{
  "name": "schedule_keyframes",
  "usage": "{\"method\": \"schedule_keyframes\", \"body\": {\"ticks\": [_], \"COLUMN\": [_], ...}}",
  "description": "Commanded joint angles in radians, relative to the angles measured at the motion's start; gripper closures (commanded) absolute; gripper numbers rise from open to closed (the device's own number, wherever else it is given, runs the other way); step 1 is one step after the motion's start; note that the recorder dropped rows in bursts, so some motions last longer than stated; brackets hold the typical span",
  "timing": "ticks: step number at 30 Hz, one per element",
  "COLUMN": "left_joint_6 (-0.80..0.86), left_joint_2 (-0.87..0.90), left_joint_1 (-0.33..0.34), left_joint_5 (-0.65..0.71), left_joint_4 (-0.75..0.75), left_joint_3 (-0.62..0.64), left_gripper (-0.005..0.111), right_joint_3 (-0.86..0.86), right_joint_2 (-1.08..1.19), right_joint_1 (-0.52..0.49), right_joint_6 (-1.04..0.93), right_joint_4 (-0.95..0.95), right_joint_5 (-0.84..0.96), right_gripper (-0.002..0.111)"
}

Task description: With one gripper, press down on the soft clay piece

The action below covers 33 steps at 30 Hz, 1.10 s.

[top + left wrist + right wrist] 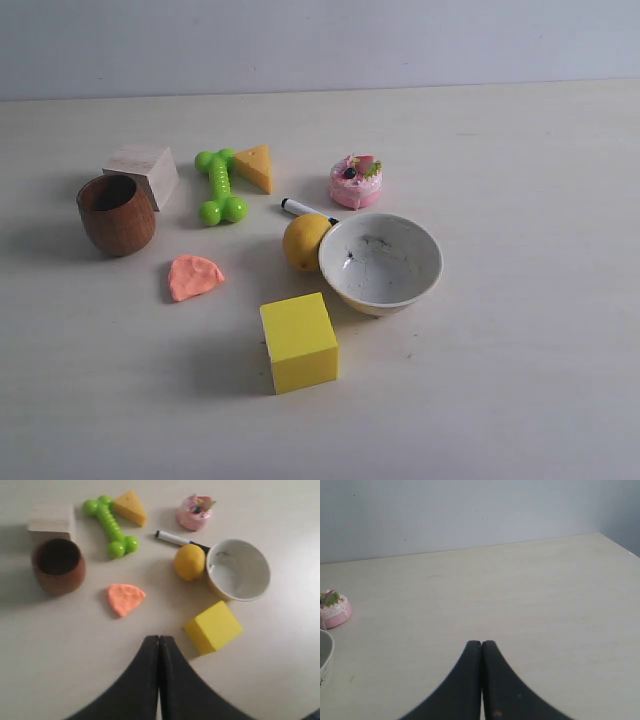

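The soft clay piece (pixel 193 276) is a small flat salmon-orange half-disc lying on the pale table, between the brown cup and the yellow cube. It also shows in the left wrist view as the clay piece (pixel 125 598). My left gripper (pixel 159 639) is shut with nothing in it and hovers well short of the clay, which lies ahead and slightly to one side of its tips. My right gripper (pixel 481 643) is shut and empty over bare table, far from the clay. Neither gripper appears in the exterior view.
Around the clay stand a brown wooden cup (pixel 116 214), a pale wooden block (pixel 143 172), a green dog-bone toy (pixel 218 186), a cheese wedge (pixel 255 167), a pink toy cake (pixel 356 181), a marker (pixel 305 209), a yellow ball (pixel 305 241), a white bowl (pixel 381 263) and a yellow cube (pixel 298 342).
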Motion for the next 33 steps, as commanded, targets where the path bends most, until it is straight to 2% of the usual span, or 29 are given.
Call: {"method": "schedule_keyframes", "body": {"ticks": [1, 4, 11, 18, 20, 22, 24, 28, 30, 33], "left_joint_6": [0.020, 0.006, 0.001, 0.014, 0.008, -0.076, -0.185, -0.237, -0.261, -0.351], "left_joint_2": [0.031, 0.031, 0.031, 0.031, 0.047, 0.078, 0.111, 0.163, 0.187, 0.239], "left_joint_1": [-0.006, -0.006, -0.006, -0.006, -0.006, -0.006, -0.006, -0.008, -0.031, -0.084], "left_joint_5": [-0.047, -0.118, -0.171, -0.162, -0.123, -0.065, -0.033, 0.021, 0.021, 0.014], "left_joint_4": [-0.132, -0.161, -0.181, -0.228, -0.223, -0.144, 0.002, 0.036, 0.051, 0.164], "left_joint_3": [-0.024, -0.024, -0.024, -0.024, -0.037, -0.066, -0.093, -0.132, -0.140, -0.161], "left_gripper": [0.107, 0.107, 0.107, 0.107, 0.107, 0.107, 0.107, 0.107, 0.107, 0.107], "right_joint_3": [0.004, 0.004, 0.004, 0.004, 0.004, 0.004, 0.004, 0.004, 0.004, 0.004], "right_joint_2": [-0.007, -0.007, -0.007, -0.007, -0.007, -0.007, -0.007, -0.007, -0.007, -0.007], "right_joint_1": [-0.005, -0.005, -0.005, -0.005, -0.005, -0.005, -0.005, -0.005, -0.005, -0.005], "right_joint_6": [-0.001, -0.001, -0.001, -0.001, -0.001, -0.001, -0.001, -0.001, -0.001, -0.001], "right_joint_4": [-0.002, -0.002, -0.002, -0.002, -0.002, -0.002, -0.002, -0.002, -0.002, -0.002], "right_joint_5": [-0.005, -0.005, -0.005, -0.005, -0.005, -0.005, -0.005, -0.005, -0.005, -0.005], "right_gripper": [0.108, 0.108, 0.108, 0.108, 0.108, 0.108, 0.108, 0.108, 0.108, 0.108]}}
